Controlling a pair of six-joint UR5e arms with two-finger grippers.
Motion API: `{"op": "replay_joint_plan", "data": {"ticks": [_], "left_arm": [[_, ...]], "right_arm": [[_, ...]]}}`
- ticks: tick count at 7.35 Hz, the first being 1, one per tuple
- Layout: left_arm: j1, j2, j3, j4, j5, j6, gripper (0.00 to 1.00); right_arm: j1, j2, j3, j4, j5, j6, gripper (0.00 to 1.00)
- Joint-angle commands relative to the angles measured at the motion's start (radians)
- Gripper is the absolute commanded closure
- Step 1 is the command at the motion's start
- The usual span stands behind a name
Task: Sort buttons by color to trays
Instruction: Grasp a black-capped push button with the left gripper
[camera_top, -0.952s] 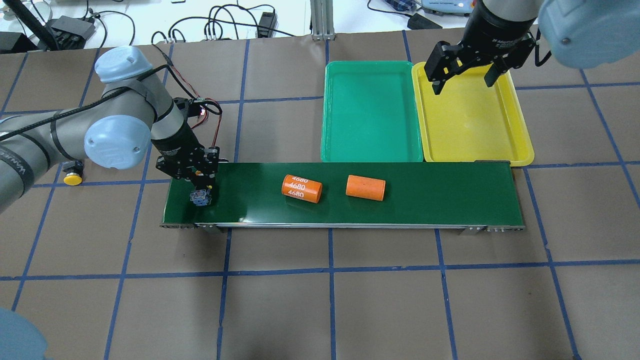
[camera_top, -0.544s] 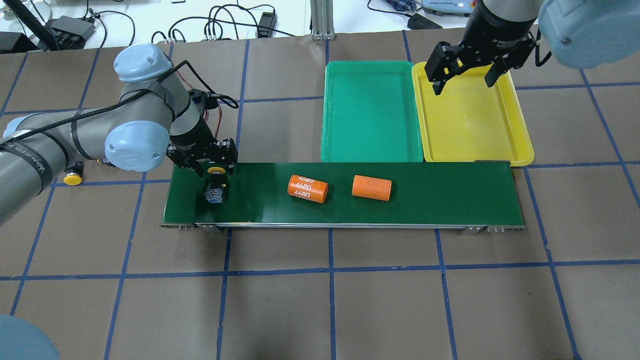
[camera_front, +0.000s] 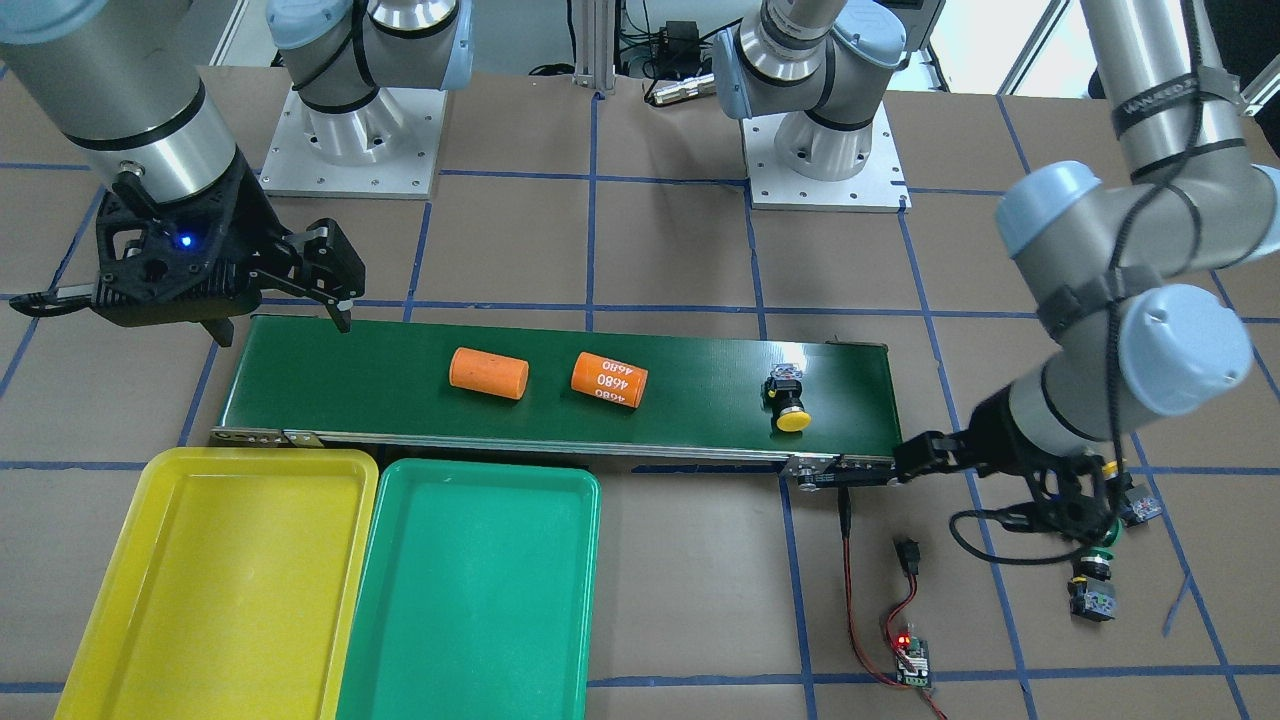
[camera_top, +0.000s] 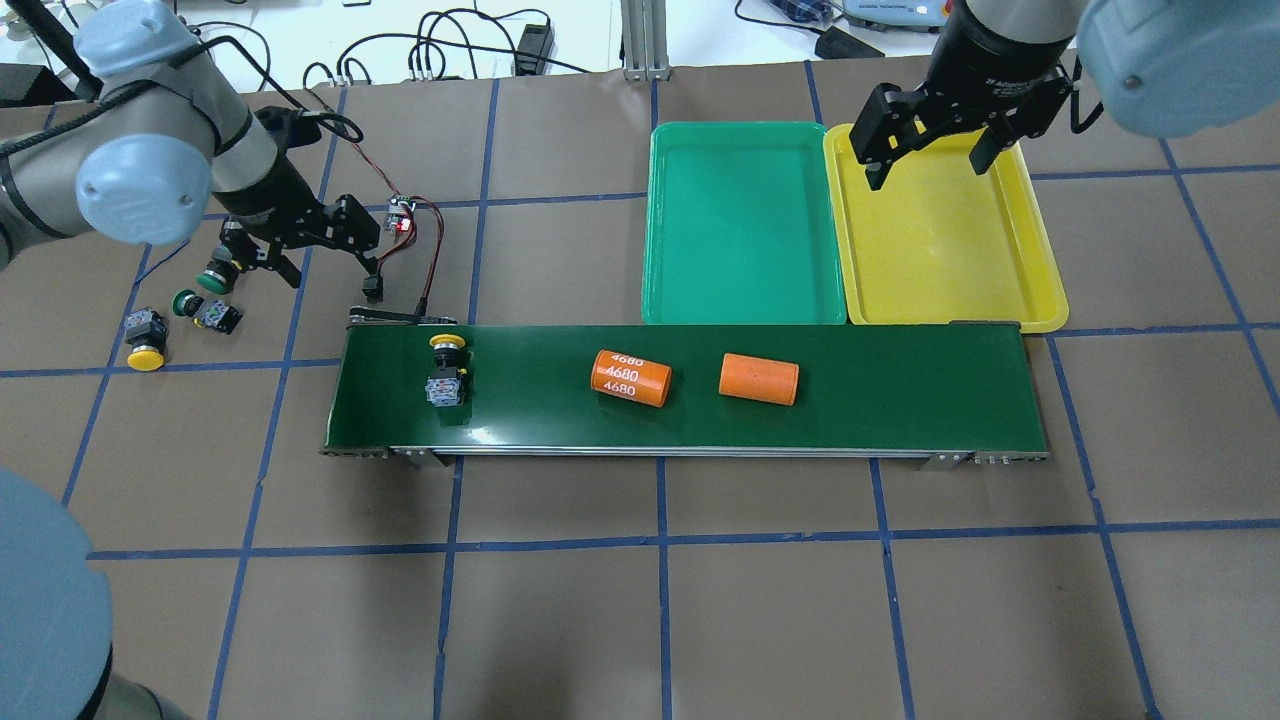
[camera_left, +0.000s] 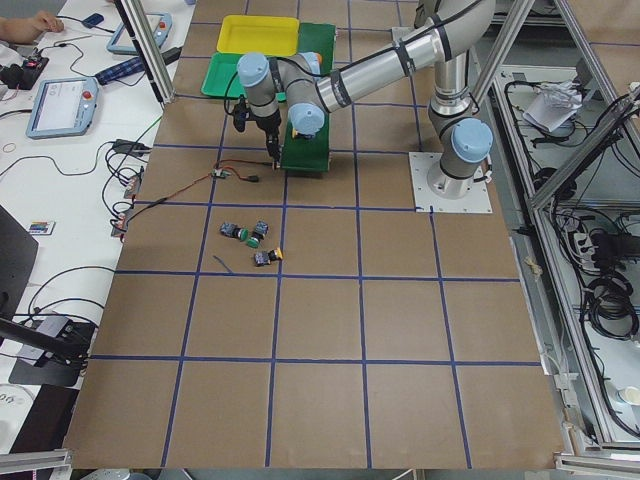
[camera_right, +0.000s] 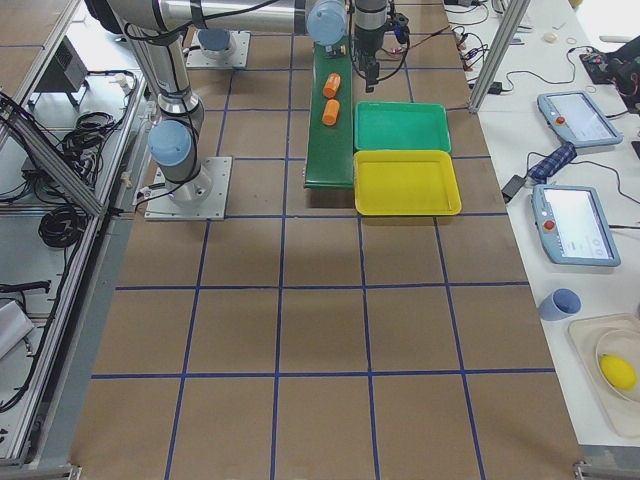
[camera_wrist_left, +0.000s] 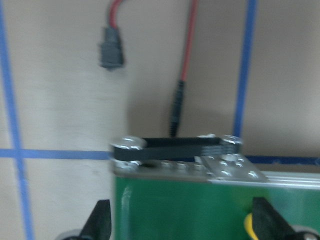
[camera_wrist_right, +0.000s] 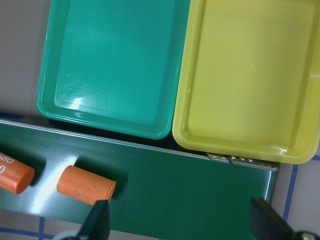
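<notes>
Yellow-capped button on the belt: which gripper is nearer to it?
Left. The left gripper is open just off the belt end where the yellow-capped button lies; the right gripper is open over the yellow tray, toward the belt's opposite end.

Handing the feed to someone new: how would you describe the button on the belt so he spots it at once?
Find the long dark-green belt across the middle of the table. Near its end on the robot's left lies one small button. Unlike the two orange cylinders further along, it has a yellow cap on a blocky dark body.
</notes>
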Motion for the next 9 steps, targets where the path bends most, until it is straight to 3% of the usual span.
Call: {"op": "replay_joint_plan", "data": {"ticks": [1,3,7,8,9], "left_arm": [[0.089,-0.188,0.268,-0.049,0.1,0.19,0.0],[0.181,-0.313,0.334,-0.019,0.087,0.318,0.0],[0.197,-0.389,0.332,0.035,0.088,0.338,0.0],[0.197,-0.393,0.332,0.049,0.088,0.335,0.23],[0.192,-0.393,0.322,0.047,0.093,0.335,0.54]], "right_arm": [[-0.001,0.002,0.001,0.0,0.0,0.001,0.0],[-0.005,0.002,0.001,0.0,0.0,0.002,0.0],[-0.002,0.0,0.001,0.002,0.002,0.002,0.0],[0.0,-0.002,0.001,0.002,0.0,0.003,0.0],[0.0,-0.002,0.001,0.002,0.0,0.003,0.0]]}}
